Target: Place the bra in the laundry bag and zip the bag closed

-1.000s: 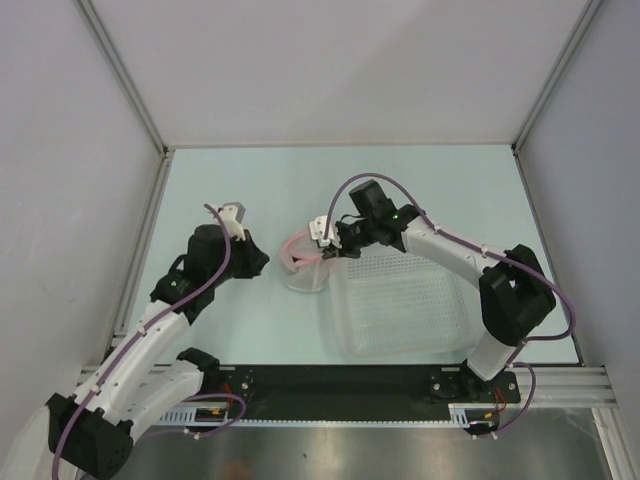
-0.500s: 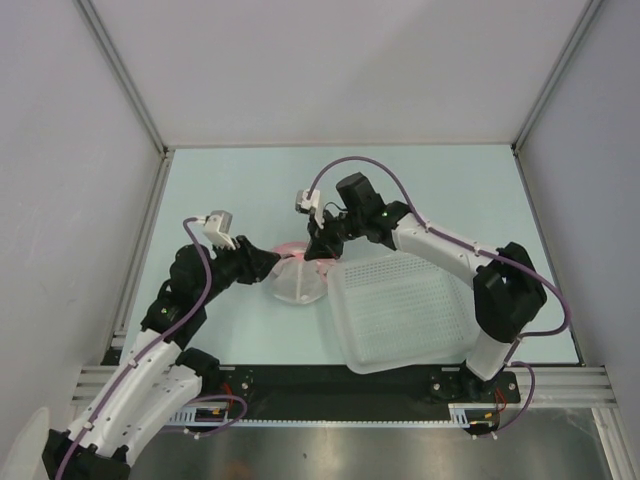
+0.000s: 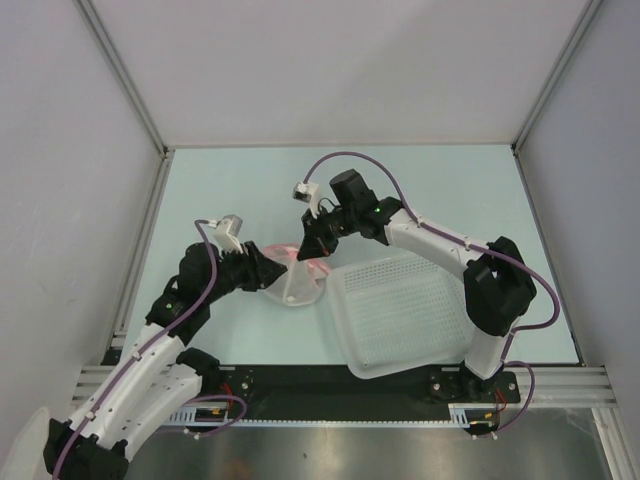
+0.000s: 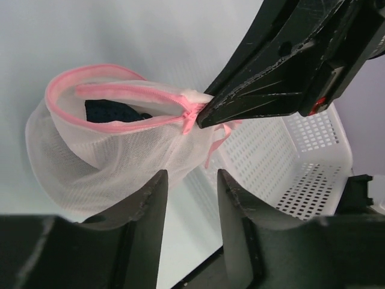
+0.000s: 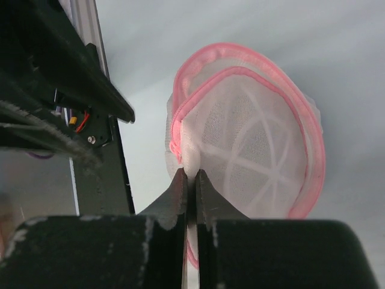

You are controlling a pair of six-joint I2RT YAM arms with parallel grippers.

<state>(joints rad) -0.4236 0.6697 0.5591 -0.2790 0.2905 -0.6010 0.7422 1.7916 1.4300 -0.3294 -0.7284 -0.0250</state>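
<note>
Near the middle of the table (image 3: 220, 190), the right gripper (image 5: 189, 176) is pinching the laundry bag (image 4: 102, 150) by its pink zipper end, the bra (image 4: 111, 111) lying inside. The left gripper (image 4: 191, 180), fingers (image 4: 147, 198) half apart and empty, is waiting beside it, probably to steady it.

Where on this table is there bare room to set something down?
Bare: the far strip of the table between back wall and arms, and the far right corner beyond the basket. Crowded: the centre, where left gripper and right gripper meet at the laundry bag.
</note>
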